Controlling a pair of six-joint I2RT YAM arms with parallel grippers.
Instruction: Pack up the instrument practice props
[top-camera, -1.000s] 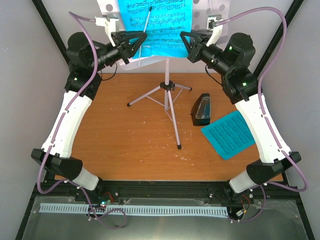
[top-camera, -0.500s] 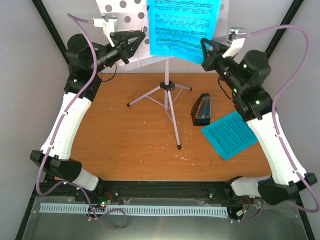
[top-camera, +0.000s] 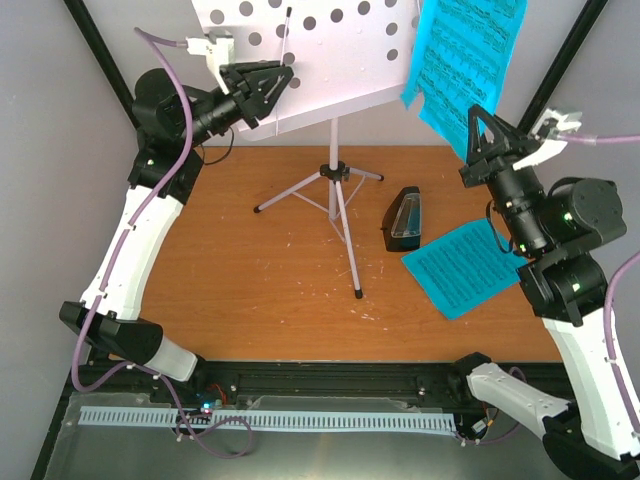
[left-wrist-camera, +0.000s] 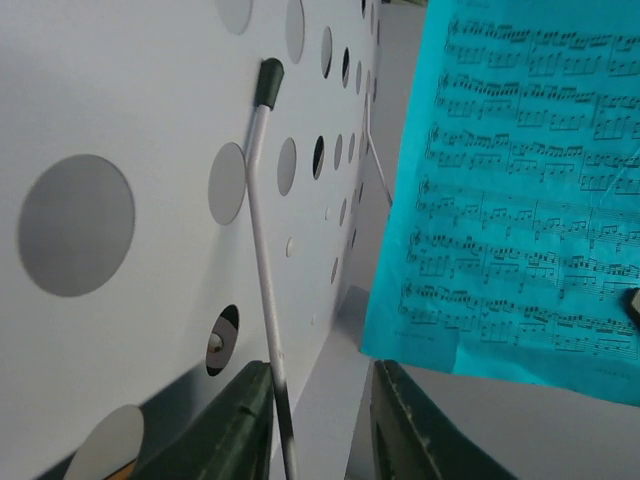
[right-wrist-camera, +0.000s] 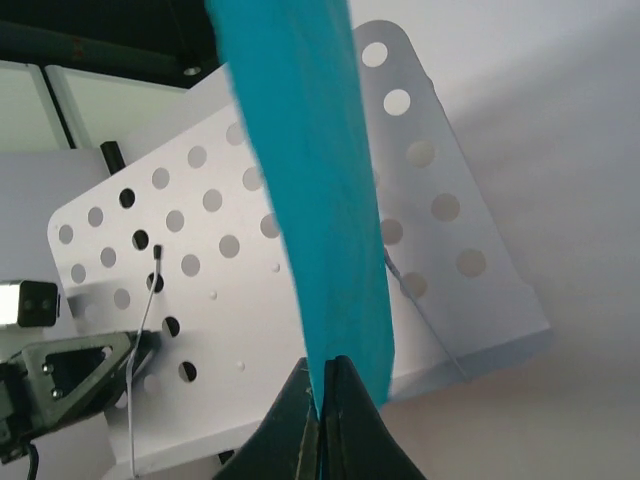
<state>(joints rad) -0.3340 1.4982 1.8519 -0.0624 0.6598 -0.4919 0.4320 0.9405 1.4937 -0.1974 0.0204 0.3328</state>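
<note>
Top view: the right claw (top-camera: 477, 118) is pinching the cyan sheet (top-camera: 465, 50) by its right edge, raised beside the music stand (top-camera: 330, 60).
Left wrist: the left claw (left-wrist-camera: 320, 425) is sitting spread, straddling the stand's retaining wire (left-wrist-camera: 262, 270).
Right wrist: the sheet is looking flimsy and probably tear-prone, so an edge pinch suits it.

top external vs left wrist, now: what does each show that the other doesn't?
Top external only: the stand's tripod legs, the metronome, a second cyan page flat on the table, and the right gripper pinching the held cyan sheet. Left wrist only: the retainer wire running between the left gripper's open fingers, unclamped. Both: the perforated desk and the held cyan sheet.
</note>
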